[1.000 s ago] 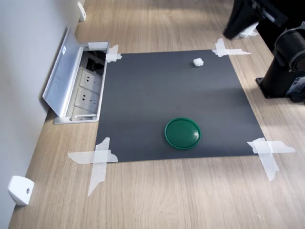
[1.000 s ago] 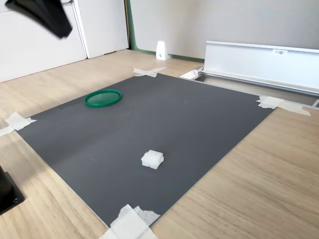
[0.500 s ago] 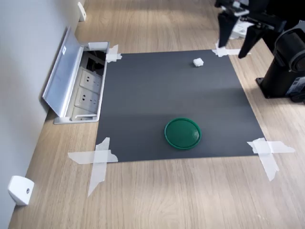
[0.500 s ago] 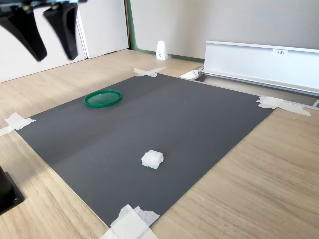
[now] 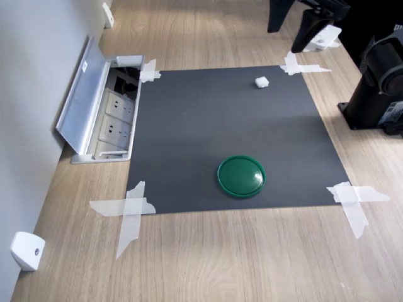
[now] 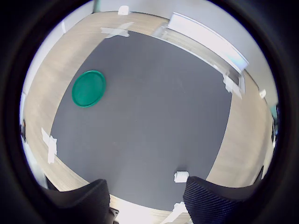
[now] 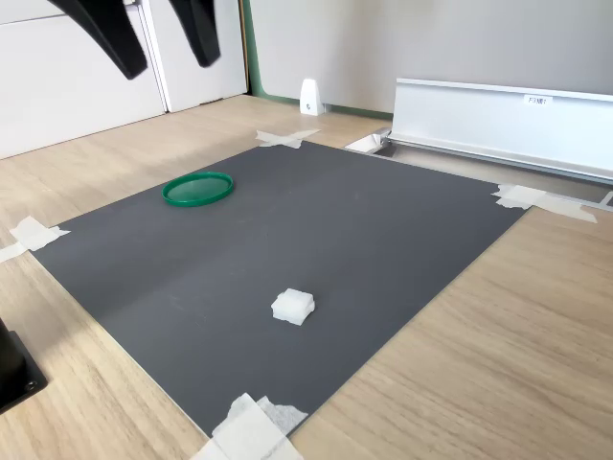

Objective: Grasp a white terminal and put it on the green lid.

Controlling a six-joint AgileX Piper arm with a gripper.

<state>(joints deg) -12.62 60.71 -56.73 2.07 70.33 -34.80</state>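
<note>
Wood-grain tabletop [image 5: 220, 258] carried a dark grey mat [image 5: 233, 135] taped at its corners. On the mat the terminal [image 5: 262, 82] lay near the far right corner in the first exterior view, close to a tape cross [image 5: 301, 65]. The lid [image 5: 241, 175] sat flat near the mat's near edge, well apart from the terminal. The tool [image 5: 293, 25] hung in the air beyond the mat's far edge, its two dark fingers [image 7: 105, 36] spread apart and holding nothing. An open socket box [image 5: 112, 116] stood just beside the mat's left edge in that view.
</note>
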